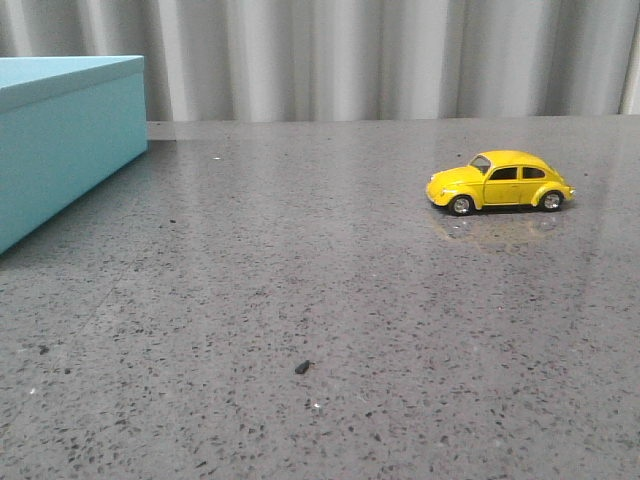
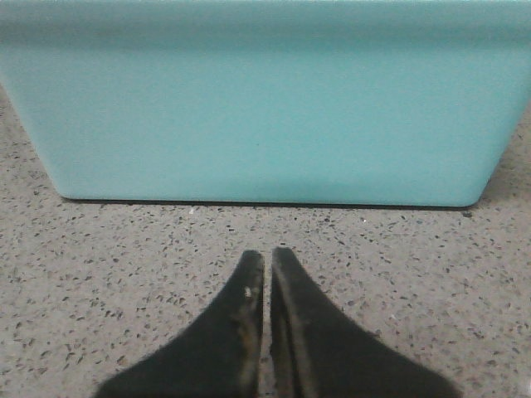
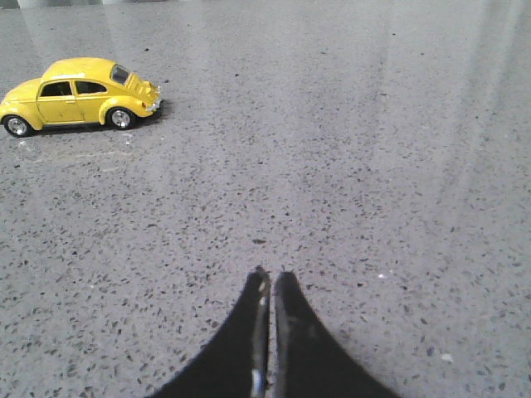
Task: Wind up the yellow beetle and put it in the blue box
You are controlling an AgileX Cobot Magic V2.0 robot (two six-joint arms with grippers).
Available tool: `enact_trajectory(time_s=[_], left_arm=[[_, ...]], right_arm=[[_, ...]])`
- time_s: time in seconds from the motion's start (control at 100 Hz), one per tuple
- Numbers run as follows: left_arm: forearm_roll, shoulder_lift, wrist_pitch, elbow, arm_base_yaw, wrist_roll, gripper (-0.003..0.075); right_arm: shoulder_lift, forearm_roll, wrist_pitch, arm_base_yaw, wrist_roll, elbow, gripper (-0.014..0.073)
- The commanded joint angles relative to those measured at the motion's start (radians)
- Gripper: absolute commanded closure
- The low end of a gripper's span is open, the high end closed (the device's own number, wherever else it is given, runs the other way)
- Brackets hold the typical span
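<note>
A: What is on the bench [image 1: 330, 330]?

B: A grey speckled stone bench with a pale pleated curtain [image 1: 380, 55] behind its far edge. At the far left corner stands a large turquoise box [image 1: 60, 140], cut off by the left edge of the front view. Its matching lid is on, so nothing inside it can be seen.

A: And the toy car?

B: A small glossy yellow toy car [image 1: 500, 182], beetle-shaped, stands on its four wheels toward the far right of the bench, side-on, nose pointing left. It is well apart from the box and outside it. A faint yellow reflection lies on the stone below it.

A: Where are the grippers?

B: Neither shows in the front view. The left gripper [image 2: 267, 264] hangs low over the stone, facing the flat side of the box, near it but not touching; its two black fingers are pressed together, holding nothing. The right gripper [image 3: 270, 282] hangs over bare stone, fingers likewise together and empty, with the car well apart from it.

A: Anything else?

B: A small dark speck [image 1: 302, 367] lies near the middle of the front edge
</note>
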Motion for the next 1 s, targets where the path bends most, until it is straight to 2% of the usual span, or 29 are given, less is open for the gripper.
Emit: enact_trajectory(time_s=[0.0,0.99], left_arm=[[-0.003,-0.032,-0.052,0.026,0.004,-0.010,0.0741],[-0.003,-0.032,-0.064,0.026,0.004,-0.010,0.0741]], right_arm=[[-0.021,-0.003,-0.013,-0.006,-0.008,0.024,0.0655],[-0.021,-0.003,-0.013,-0.006,-0.008,0.024,0.0655]])
